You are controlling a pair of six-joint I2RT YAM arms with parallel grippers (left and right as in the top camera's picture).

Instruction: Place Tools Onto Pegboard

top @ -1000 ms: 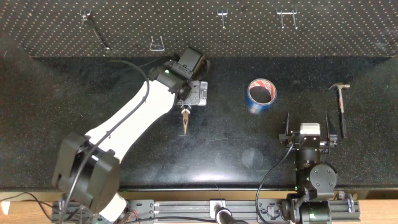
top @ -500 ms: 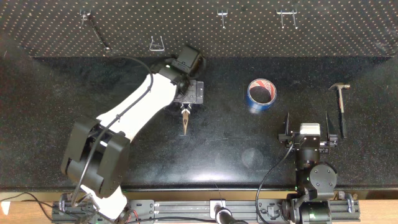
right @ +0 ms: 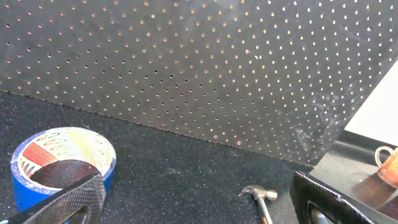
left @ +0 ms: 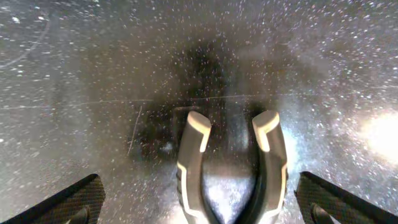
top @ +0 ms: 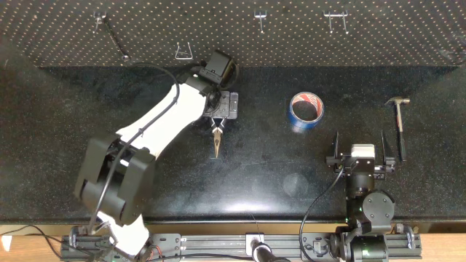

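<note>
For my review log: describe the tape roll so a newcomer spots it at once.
On the black table below the pegboard, look right of centre. The tape roll sits between the pliers and the hammer, the only blue ring among slim metal tools.

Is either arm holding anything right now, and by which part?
Nothing is held. The left end effector is open astride the handles of the pliers, not touching them; the right end effector is open and empty.

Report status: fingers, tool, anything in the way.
Left gripper open, fingers straddling pliers handles, not touching. Pliers flat on table. Right gripper open, empty, near its base. Tape and hammer well aside.
</note>
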